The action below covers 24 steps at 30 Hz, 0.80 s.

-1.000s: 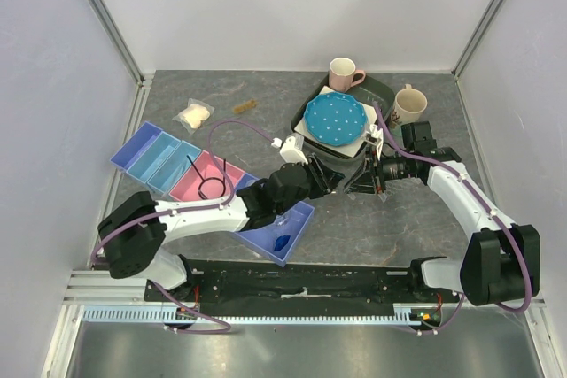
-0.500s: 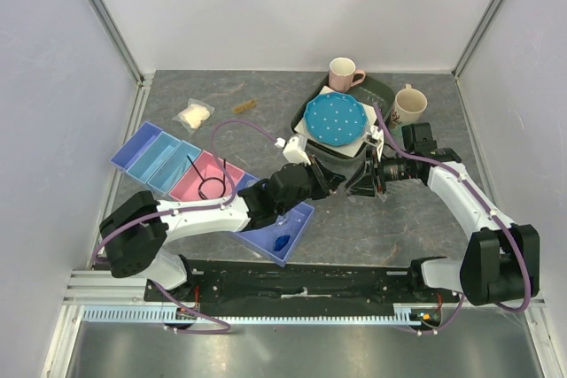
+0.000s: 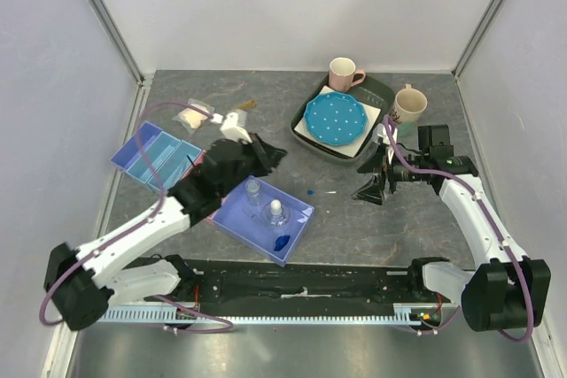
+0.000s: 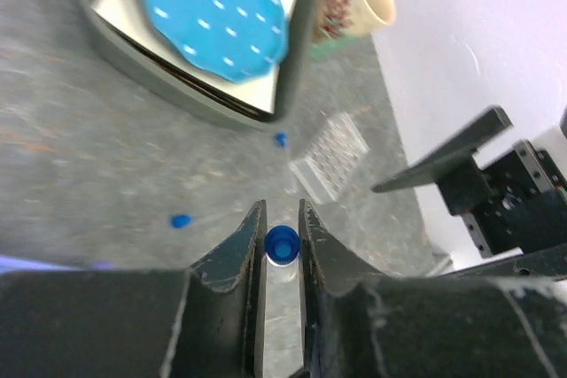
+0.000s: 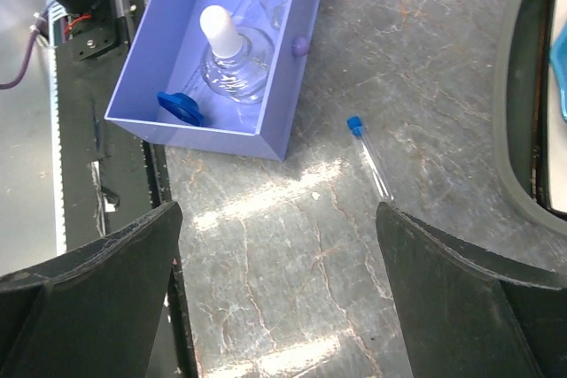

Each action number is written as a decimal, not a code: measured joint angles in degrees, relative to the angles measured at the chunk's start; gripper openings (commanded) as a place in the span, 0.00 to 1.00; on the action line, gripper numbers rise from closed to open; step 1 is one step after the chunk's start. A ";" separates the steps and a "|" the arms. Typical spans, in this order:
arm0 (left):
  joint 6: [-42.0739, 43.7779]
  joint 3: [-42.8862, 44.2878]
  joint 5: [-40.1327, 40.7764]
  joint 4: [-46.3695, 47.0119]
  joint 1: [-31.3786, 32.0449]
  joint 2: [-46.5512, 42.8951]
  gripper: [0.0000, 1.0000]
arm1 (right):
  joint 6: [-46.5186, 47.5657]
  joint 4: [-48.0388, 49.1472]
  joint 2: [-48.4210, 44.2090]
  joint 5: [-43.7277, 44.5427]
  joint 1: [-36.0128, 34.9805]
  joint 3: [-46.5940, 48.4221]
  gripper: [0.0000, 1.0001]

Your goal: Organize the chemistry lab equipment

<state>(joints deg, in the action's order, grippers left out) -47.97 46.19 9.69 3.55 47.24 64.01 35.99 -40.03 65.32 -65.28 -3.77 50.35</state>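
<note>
Here the left pincer (image 4: 280,219) grips a blue-capped tube (image 4: 283,243), while the right pincer (image 5: 276,219) gapes wide.

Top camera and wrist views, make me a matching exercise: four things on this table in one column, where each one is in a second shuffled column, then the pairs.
1. clear bottles
2. blue dotted plate
3. loose tube
4. held tube

A. clamped in the left gripper
B. lying on the bare table
C. inside the purple bin
D. in the dark tray

Pairs: 1-C, 2-D, 3-B, 4-A
</note>
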 measured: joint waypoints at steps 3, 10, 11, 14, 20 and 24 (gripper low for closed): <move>5.25 1.49 -1.33 -7.48 -7.67 -5.53 0.02 | 0.52 -0.02 -0.92 1.18 0.72 0.00 0.98; 20.92 9.40 2.36 -22.88 -26.45 -11.28 0.02 | 1.07 -0.20 -1.05 2.80 1.38 0.00 0.98; 22.80 9.92 3.06 -23.78 -28.30 -11.26 0.02 | 1.16 -0.22 -1.05 2.89 1.40 0.00 0.98; 27.26 10.16 5.09 -25.73 -34.42 -10.86 0.02 | 1.33 -0.37 -1.05 3.17 1.44 0.00 0.98; 33.20 10.14 8.35 -26.21 -44.33 -6.05 0.03 | 1.51 -0.39 -1.03 3.32 1.70 -0.07 0.98; 35.19 10.10 8.81 -25.33 -46.60 -0.74 0.03 | 1.77 -0.50 -1.03 3.50 1.75 -0.07 0.98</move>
<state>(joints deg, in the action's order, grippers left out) -12.78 56.29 18.50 -21.78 0.64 63.26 37.76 -40.53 64.29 -61.78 -2.02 50.28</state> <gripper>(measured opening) 0.214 0.982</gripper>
